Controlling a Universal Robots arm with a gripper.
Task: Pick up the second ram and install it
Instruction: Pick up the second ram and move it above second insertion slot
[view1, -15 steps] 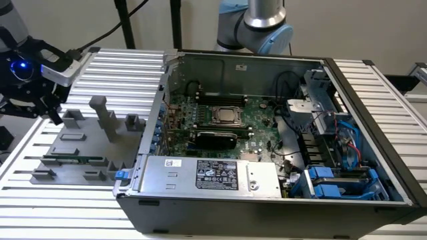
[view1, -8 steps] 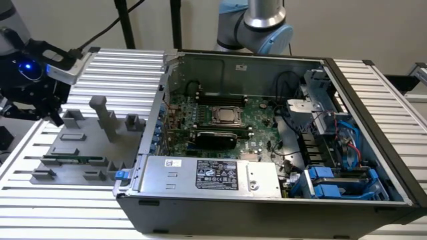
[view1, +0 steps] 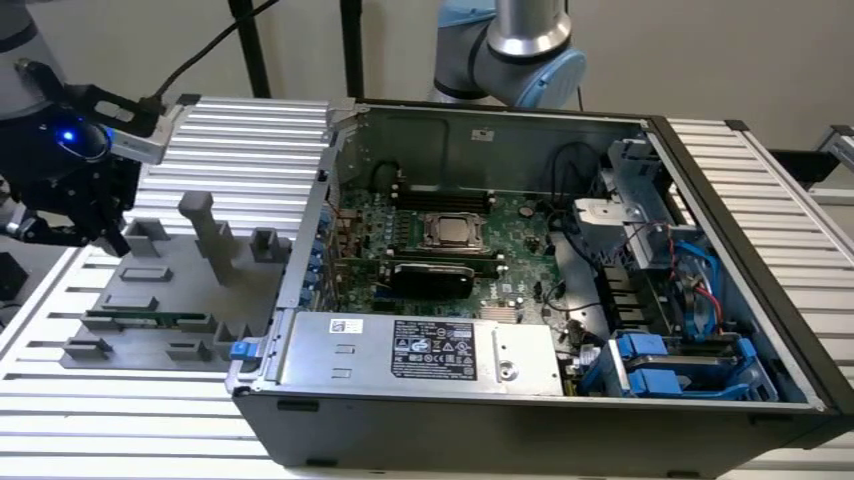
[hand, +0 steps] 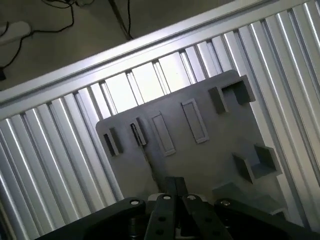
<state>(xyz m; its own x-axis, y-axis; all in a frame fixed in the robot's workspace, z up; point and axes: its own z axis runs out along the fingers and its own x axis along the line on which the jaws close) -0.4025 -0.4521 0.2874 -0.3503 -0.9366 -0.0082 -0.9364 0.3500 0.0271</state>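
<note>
Soft, even indoor light brightens both views, glaring white off the ribbed silver aluminium table (hand: 150, 82) in the wrist view, while the open dark metal computer case (view1: 467, 140) holds dim, shadowed corners.

One open case (view1: 534, 430) on one slatted counter (view1: 240, 130). Inside the case: one motherboard (view1: 514, 225), one processor socket (view1: 454, 232), one power supply (view1: 320, 350) with one black label (view1: 434, 350). Beside the case: one gray fixture plate (view1: 180, 285) carrying one ram (view1: 147, 320) and one tall post (view1: 207, 225). Near the plate: one claw (view1: 67, 238).
</note>
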